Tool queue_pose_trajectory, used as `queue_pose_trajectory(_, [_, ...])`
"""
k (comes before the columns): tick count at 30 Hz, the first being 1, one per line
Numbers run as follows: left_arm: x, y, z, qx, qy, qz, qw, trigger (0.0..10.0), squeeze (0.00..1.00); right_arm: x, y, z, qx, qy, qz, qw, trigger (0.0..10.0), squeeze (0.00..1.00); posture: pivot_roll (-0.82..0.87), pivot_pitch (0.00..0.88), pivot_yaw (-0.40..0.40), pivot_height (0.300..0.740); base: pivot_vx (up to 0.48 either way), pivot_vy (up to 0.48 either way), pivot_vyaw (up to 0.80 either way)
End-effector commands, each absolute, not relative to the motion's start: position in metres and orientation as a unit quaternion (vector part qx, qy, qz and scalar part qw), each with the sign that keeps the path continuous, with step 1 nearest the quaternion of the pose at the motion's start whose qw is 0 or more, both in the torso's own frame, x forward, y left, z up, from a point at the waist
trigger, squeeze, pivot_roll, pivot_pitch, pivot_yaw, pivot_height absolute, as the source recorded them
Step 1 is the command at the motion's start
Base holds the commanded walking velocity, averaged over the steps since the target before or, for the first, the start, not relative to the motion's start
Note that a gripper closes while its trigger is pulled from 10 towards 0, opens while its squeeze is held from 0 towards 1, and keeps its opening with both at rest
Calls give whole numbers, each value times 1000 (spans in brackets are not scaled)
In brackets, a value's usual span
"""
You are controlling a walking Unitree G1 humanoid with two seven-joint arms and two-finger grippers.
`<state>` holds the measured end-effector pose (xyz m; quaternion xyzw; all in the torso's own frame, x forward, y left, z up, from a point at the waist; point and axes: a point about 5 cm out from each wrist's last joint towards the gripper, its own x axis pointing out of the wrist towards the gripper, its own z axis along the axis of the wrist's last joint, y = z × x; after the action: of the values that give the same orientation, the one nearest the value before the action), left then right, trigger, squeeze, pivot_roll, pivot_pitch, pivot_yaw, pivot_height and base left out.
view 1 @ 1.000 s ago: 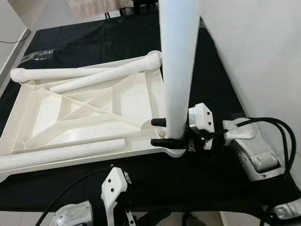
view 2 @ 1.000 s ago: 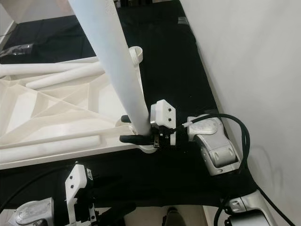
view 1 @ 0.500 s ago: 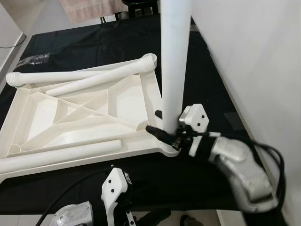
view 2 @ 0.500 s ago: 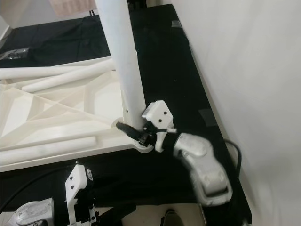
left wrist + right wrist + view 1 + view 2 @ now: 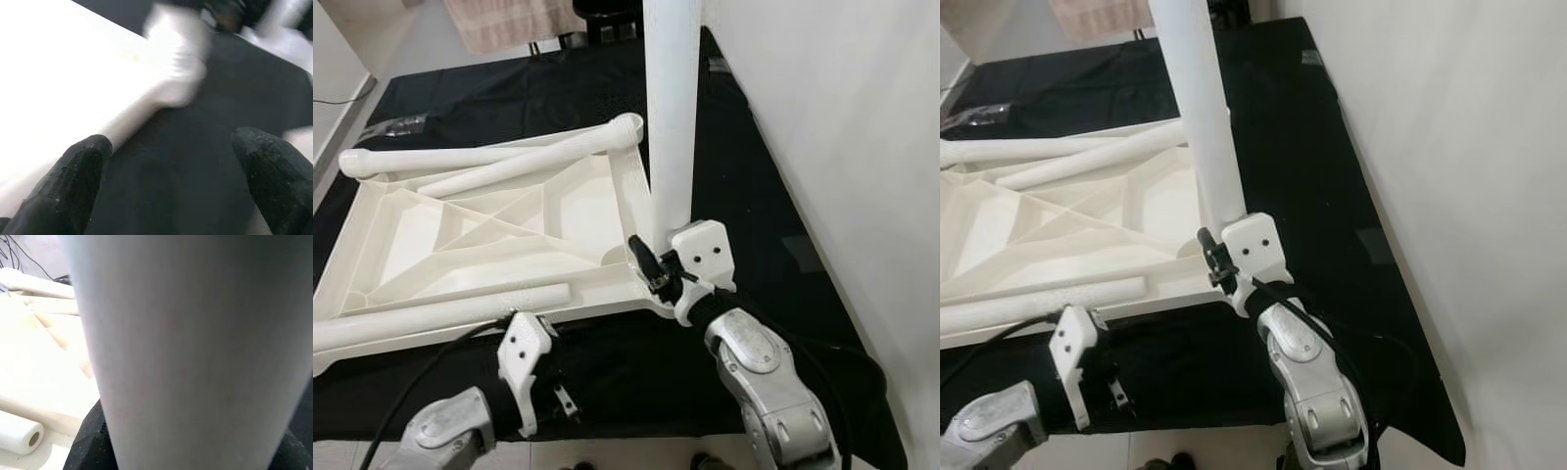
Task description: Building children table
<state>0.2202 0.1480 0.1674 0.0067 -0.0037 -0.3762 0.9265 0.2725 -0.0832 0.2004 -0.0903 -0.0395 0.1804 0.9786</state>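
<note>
Black cloth (image 5: pixel 773 196) covers a table beside a white wall (image 5: pixel 842 117), and on it lies the upside-down tabletop (image 5: pixel 460 235), ribbed underside up. At its near right corner, about 4 o'clock from the tabletop's middle, a white leg (image 5: pixel 671 117) stands upright, its long axis vertical and running out past the top of the head views, its foot seated at the corner socket. The right pincer (image 5: pixel 648 262) clamps the leg low down, just above the socket, coming at it from 5 o'clock; in the right wrist view the leg (image 5: pixel 195 347) crowds close against the black fingers (image 5: pixel 90 445). Whether the leg is fully home I cannot tell, so I judge the coming move to be a turn or push along that vertical axis, with the right arm plainly the nearer one.

Three more legs lie flat: two (image 5: pixel 489 157) crossing along the tabletop's far edge at 12 o'clock, one (image 5: pixel 440 311) along its near edge at 7 o'clock. The left pincer (image 5: pixel 558 387) hangs over the cloth just short of that near leg, its fingers (image 5: pixel 73 186) spread apart and holding nothing, with the leg's blurred end (image 5: pixel 171 68) ahead of them.

All parts are smooth, off-white moulded plastic, the legs tapered tubes.
</note>
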Motion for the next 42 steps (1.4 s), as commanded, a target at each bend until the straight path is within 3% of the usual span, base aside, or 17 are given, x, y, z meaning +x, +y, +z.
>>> queue_pose_trajectory(1, [224,162,171,14,-10,-347,938,10000,0,277,-101,146,-89,116,130,981,10000,0,-12,225,74,740,0,0,0])
queue_pose_trajectory(6, [236,174,194,16,-49,-323,945,10000,0,280,-104,147,-85,113,118,983,10000,0,-13,211,74,740,0,0,0])
queue_pose_trajectory(10, [245,172,255,-26,-141,-376,916,10000,0,283,-102,146,-71,115,102,986,10000,0,-14,197,83,740,0,0,0])
queue_pose_trajectory(13, [244,169,267,-41,-157,-401,902,10000,0,284,-101,145,-66,116,104,986,10000,0,-16,194,86,740,0,0,0])
queue_pose_trajectory(14, [244,164,281,-61,-174,-437,880,10000,282,284,-98,144,-63,116,110,985,10000,0,-22,191,90,740,0,0,0])
queue_pose_trajectory(15, [244,164,281,-61,-174,-437,880,10000,282,284,-98,144,-63,116,110,985,10000,0,-22,191,90,740,0,0,0])
queue_pose_trajectory(16, [242,160,294,-77,-187,-471,859,10000,1000,285,-96,144,-62,116,115,985,10000,0,-24,190,93,740,0,0,0])
queue_pose_trajectory(17, [242,160,294,-77,-187,-471,859,10000,1000,285,-96,144,-62,116,115,985,10000,0,-24,190,93,740,0,0,0])
queue_pose_trajectory(18, [241,154,311,-97,-206,-514,827,10000,1000,285,-92,143,-66,114,126,983,10000,0,-27,187,97,740,0,0,0])
queue_pose_trajectory(19, [241,154,311,-97,-206,-514,827,10000,1000,285,-92,143,-66,114,126,983,10000,0,-27,187,97,740,0,0,0])
queue_pose_trajectory(20, [241,151,324,-110,-216,-547,801,10000,1000,285,-90,142,-65,112,134,983,10000,0,-27,186,99,740,0,0,0])
queue_pose_trajectory(22, [247,146,338,-110,-219,-577,779,10000,1000,285,-86,143,-64,107,144,982,10000,0,-27,184,103,740,0,0,0])
queue_pose_trajectory(27, [269,139,342,-110,-185,-587,781,10000,1000,285,-77,148,-58,92,166,980,10000,0,-27,185,108,740,0,0,0])
queue_pose_trajectory(29, [285,131,343,-98,-177,-573,794,10000,1000,284,-71,150,-57,83,183,978,10000,0,-29,185,113,740,0,0,0])
queue_pose_trajectory(30, [292,126,343,-85,-172,-573,796,10000,0,284,-68,150,-58,79,191,977,10000,0,-30,186,119,740,0,0,0])
queue_pose_trajectory(42, [324,74,340,-57,-134,-613,776,10000,0,281,-56,156,-60,58,224,971,10000,0,-52,187,151,740,0,0,0])
